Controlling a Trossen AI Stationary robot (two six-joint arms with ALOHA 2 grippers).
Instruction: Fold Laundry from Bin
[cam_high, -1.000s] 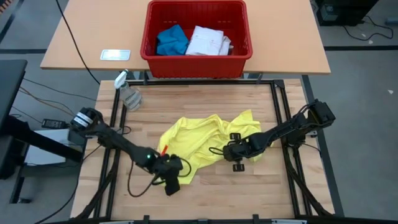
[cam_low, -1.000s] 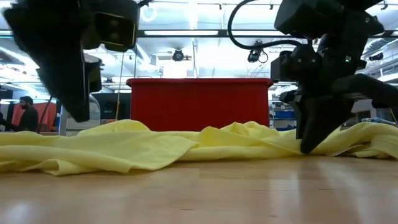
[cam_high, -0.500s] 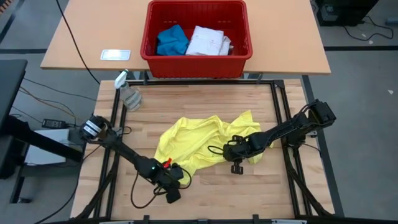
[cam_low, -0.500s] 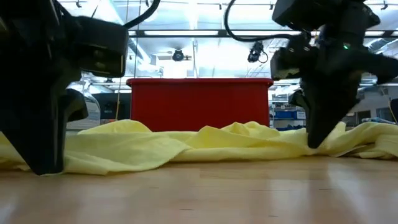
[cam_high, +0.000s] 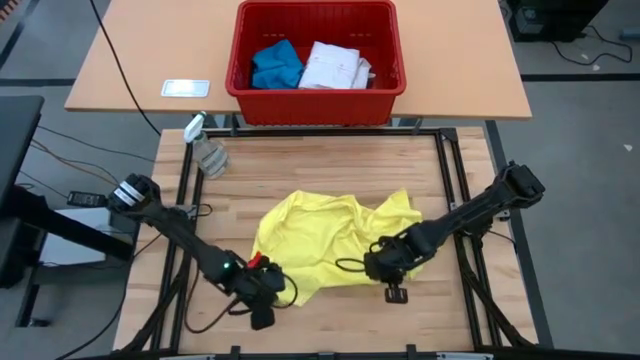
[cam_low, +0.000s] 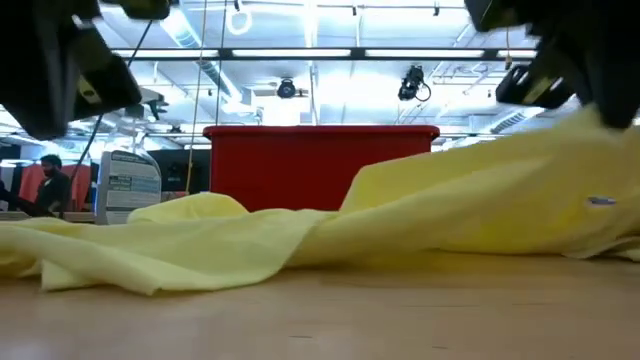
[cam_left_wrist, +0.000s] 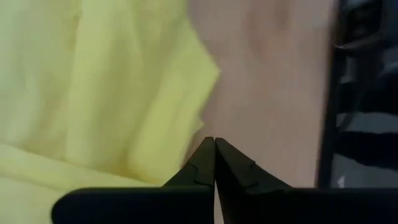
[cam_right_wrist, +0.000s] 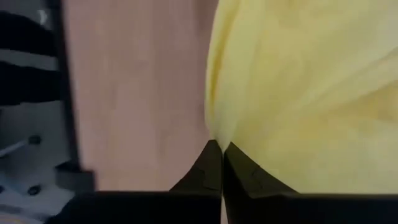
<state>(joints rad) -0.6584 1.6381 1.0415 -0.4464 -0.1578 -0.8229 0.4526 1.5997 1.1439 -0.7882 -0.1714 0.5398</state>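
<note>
From the high view, the yellow T-shirt (cam_high: 335, 240) lies crumpled on the wooden tabletop (cam_high: 320, 165), between the two arms. The left gripper (cam_high: 262, 290) sits at the shirt's near left edge, and the right gripper (cam_high: 385, 268) at its near right edge. Beyond the wooden tabletop, on a tan table (cam_high: 130, 60), stands the red bin (cam_high: 316, 95), holding a blue piece (cam_high: 275, 63) and a white shirt (cam_high: 335, 65). A spray bottle (cam_high: 206, 148) lies at the wooden tabletop's far left corner, and a small white card (cam_high: 186, 88) rests on the tan table.

In the low view, the T-shirt (cam_low: 300, 240) spreads across the tabletop, its right side raised in a taut slope toward the dark arm at upper right. The bin (cam_low: 320, 165) stands behind it. A person (cam_low: 48, 185) shows far off at left.

The left wrist view shows the left gripper (cam_left_wrist: 215, 163) with its jaws pressed together, empty beside the yellow cloth's edge.

The right wrist view shows the right gripper (cam_right_wrist: 222, 165) with jaws closed on the fabric's edge (cam_right_wrist: 298, 93), wood to one side.
</note>
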